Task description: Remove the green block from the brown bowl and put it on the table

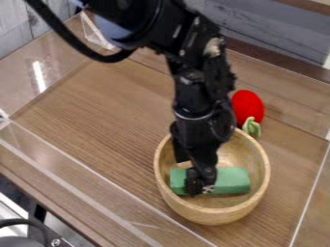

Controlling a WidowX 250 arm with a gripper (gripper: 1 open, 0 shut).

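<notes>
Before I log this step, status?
Gripper open, down inside the bowl over the block. Block not gripped, lying in bowl. Red toy behind bowl, not in the way.

colour: my arm (154, 34) is mostly black, with a dull sheen on its rounded casings.
shape: bulky links upper left and centre of the frame, narrowing to a slimmer wrist column at mid-frame.
cables: black cables loop beside my upper links, top left.
hand: my hand (198, 176) is black too, with two blocky fingers, parted; a small pale patch shows on the lower finger.
markings: too blurred to read.
</notes>
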